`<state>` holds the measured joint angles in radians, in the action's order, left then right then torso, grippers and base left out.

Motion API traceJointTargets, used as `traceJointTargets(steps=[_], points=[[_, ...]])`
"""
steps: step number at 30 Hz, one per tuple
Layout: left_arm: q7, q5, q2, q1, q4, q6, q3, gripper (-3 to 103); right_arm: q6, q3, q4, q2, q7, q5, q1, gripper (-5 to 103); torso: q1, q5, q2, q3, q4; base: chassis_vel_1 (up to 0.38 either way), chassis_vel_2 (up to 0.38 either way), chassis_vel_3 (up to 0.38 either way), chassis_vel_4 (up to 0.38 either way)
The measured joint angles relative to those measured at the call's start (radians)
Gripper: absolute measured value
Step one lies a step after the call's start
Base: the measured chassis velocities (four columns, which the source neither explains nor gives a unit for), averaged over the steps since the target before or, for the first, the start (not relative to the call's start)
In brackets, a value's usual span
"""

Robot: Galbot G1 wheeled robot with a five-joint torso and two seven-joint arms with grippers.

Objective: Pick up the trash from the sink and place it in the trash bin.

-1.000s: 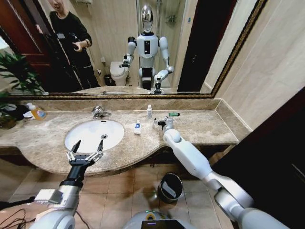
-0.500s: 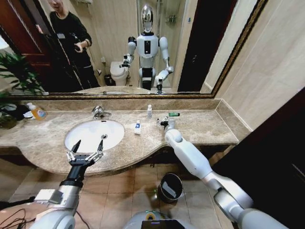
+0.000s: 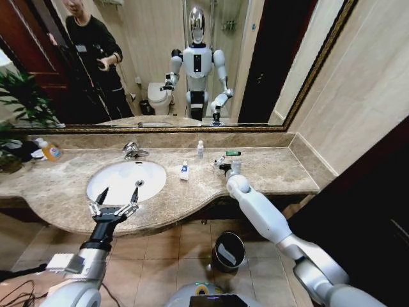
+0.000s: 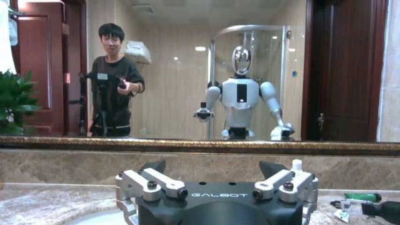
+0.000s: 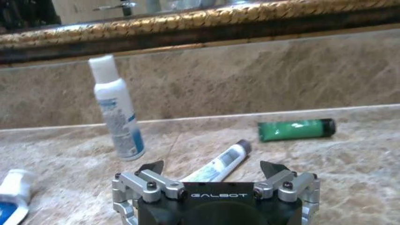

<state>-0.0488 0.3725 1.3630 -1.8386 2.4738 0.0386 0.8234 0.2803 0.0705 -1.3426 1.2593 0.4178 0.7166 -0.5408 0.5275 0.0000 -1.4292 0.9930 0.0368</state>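
Nothing is held now: your right hand, fingers apart, hovers over the white tube on the tabletop, far right of the sink. Your left hand waits open at the sink's near edge, and the trash bin sits on the floor below.

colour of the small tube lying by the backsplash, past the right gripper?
Green tube with a black cap; clearest in the right wrist view.
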Motion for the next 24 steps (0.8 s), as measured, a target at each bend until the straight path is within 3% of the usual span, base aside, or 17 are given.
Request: traceJointTargets(steps=[16, 20, 24], points=[[0.0, 0.0, 0.0, 0.0, 0.0, 0.0, 0.0, 100, -0.004, 0.014, 0.044, 0.036, 0.013, -0.035, 0.011, 103, 0.0, -0.0001, 0.0, 0.0, 0.0, 0.0, 0.0, 0.0, 0.0], [0.0, 0.0, 0.0, 0.0, 0.0, 0.0, 0.0, 100, -0.006, 0.018, 0.053, 0.04, 0.013, -0.042, 0.011, 99, 0.0, 0.0, 0.0, 0.0, 0.0, 0.0, 0.0, 0.0, 0.0], [0.0, 0.0, 0.0, 0.0, 0.0, 0.0, 0.0, 100, -0.017, 0.024, 0.067, 0.045, 0.013, -0.056, 0.014, 82, 0.0, -0.0001, 0.0, 0.0, 0.0, 0.0, 0.0, 0.0, 0.0]])
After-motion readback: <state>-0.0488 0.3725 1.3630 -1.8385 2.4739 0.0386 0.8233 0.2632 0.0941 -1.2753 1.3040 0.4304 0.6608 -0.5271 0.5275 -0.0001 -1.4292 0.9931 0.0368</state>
